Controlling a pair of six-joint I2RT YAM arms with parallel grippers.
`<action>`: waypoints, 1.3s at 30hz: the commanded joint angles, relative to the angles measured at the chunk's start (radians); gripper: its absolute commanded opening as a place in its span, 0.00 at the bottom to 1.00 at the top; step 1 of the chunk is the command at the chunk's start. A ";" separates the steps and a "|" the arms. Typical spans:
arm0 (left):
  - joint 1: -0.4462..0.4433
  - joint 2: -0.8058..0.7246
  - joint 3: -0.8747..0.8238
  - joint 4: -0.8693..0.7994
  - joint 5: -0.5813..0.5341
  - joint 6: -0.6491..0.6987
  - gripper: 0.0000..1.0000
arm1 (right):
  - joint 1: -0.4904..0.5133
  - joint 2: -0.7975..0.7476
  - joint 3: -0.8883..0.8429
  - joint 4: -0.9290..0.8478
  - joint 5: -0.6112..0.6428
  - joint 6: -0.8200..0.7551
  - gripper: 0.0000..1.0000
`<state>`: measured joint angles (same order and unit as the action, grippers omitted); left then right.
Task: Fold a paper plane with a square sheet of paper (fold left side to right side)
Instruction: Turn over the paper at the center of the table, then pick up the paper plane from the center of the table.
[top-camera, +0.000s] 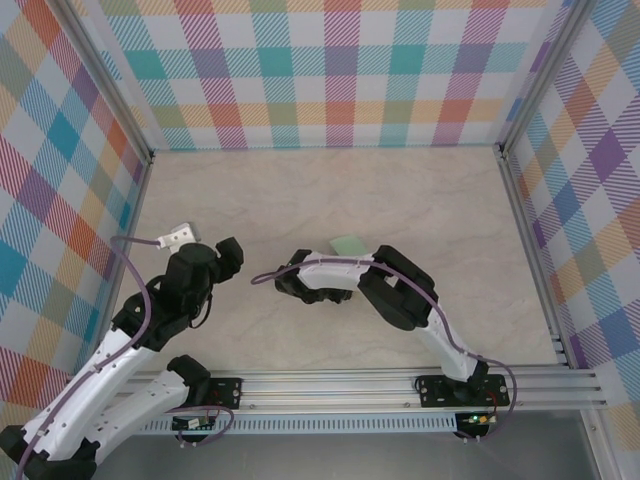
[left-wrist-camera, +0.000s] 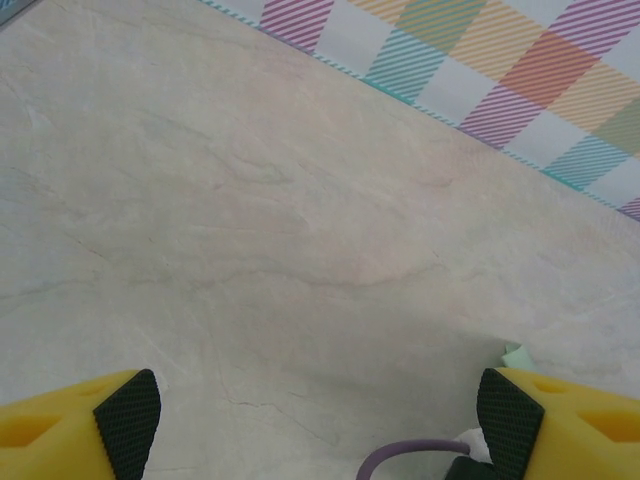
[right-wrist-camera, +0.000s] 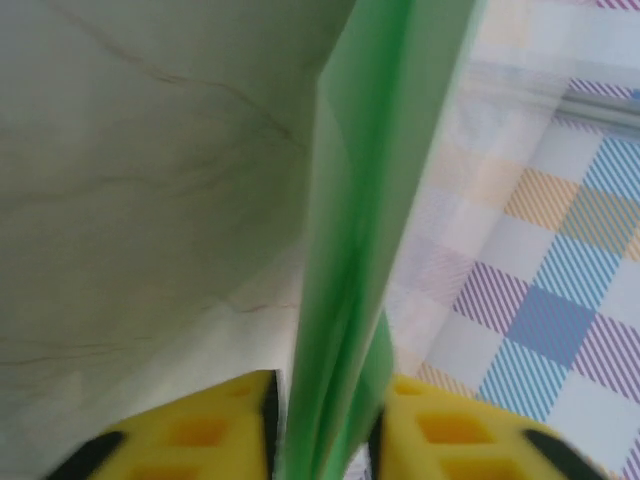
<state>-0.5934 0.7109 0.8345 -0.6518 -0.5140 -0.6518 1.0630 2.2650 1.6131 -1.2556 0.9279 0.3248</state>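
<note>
My left pincer (left-wrist-camera: 320, 425) hangs wide open over the pale, marble-veined surface (left-wrist-camera: 260, 220), with its yellow fingers (left-wrist-camera: 60, 430) and their black pads far apart at the bottom corners of my left wrist view. Nothing lies between them. A purple cable (left-wrist-camera: 405, 458) loops in just beside the pad on the right. A small pale green corner peeks out above that same finger.

That corner belongs to the thin pale green sheet of paper (right-wrist-camera: 350, 250), which is folded over on itself so that its layers run side by side. It stands on edge and rises straight up through the gap of my right pincer (right-wrist-camera: 328, 400). The yellow fingers of that pincer sit partly apart, one close on either side of the paper, and I cannot tell whether either one presses on it.

From above, a small pale green piece of the sheet shows just past the far side of my white and black right arm (top-camera: 400, 290). It is near the middle of the surface, well apart from the bright checked walls (top-camera: 340, 70) that close in the far end and both sides.
</note>
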 joint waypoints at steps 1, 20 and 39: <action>-0.002 0.052 -0.018 0.041 0.032 -0.032 0.85 | 0.006 -0.108 -0.064 0.103 -0.187 -0.058 0.49; -0.045 0.769 0.009 0.687 0.670 -0.204 0.83 | -0.458 -1.079 -0.736 0.662 -0.959 0.052 1.00; -0.081 1.264 0.217 0.995 0.837 -0.324 0.61 | -0.771 -1.311 -0.948 0.790 -1.363 0.102 1.00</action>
<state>-0.6563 1.9221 1.0138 0.2840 0.2810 -0.9562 0.3149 0.9638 0.6815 -0.5072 -0.3431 0.4156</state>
